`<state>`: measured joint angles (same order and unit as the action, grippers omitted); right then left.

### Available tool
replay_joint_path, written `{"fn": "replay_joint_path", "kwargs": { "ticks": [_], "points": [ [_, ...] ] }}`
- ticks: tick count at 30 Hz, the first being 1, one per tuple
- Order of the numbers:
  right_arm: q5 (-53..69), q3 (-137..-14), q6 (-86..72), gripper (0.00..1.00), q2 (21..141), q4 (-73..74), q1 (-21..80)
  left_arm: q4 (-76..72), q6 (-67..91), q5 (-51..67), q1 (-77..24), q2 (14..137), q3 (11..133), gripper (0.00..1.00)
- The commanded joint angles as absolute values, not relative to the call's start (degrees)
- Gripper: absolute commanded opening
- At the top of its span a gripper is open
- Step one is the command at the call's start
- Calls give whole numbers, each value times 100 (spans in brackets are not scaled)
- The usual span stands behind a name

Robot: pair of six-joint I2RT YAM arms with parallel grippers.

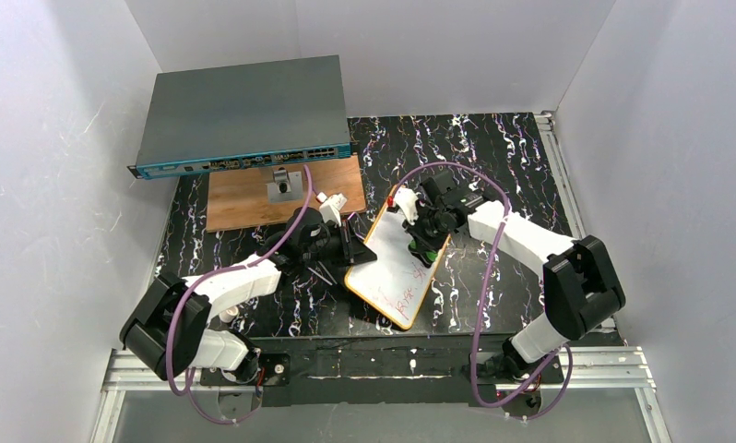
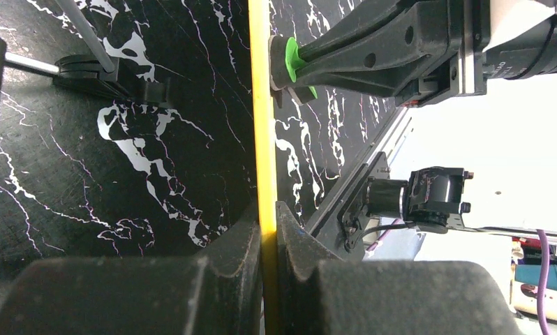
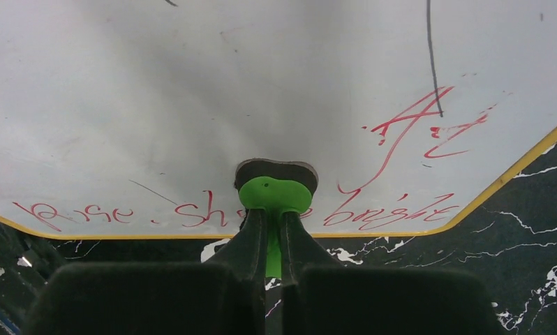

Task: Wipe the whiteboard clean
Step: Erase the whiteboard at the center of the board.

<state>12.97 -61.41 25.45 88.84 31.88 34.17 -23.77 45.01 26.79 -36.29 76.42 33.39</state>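
A small whiteboard (image 1: pixel 392 268) with a yellow frame carries red writing along its near edge (image 3: pixel 387 209). My left gripper (image 1: pixel 350 251) is shut on the board's yellow edge (image 2: pixel 260 105) and holds it on its left side. My right gripper (image 1: pixel 421 242) is shut on a green eraser (image 3: pixel 274 194) whose dark felt pad presses on the board's white face just above the red words. In the left wrist view the eraser (image 2: pixel 286 63) touches the board from the right.
A grey network switch (image 1: pixel 244 115) sits at the back left on a wooden board (image 1: pixel 254 198) with a small metal bracket (image 1: pixel 284 187). The table top (image 1: pixel 493 157) is black marbled. White walls close in on three sides.
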Motion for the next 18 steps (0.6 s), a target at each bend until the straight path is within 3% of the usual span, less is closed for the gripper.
{"fn": "replay_joint_path", "kwargs": {
  "ticks": [1,8,18],
  "points": [
    [1425,-6164,2530,1,9129,3353,3457,-2720,4275,3103,-3747,7238,3579,0],
    [959,-6144,2356,1,9309,3400,2820,-2724,4280,3094,-3753,7186,3528,0],
    [2288,-5837,2900,1,8809,3733,3390,-2707,4253,3060,-3750,7189,3467,0]
  ]
}}
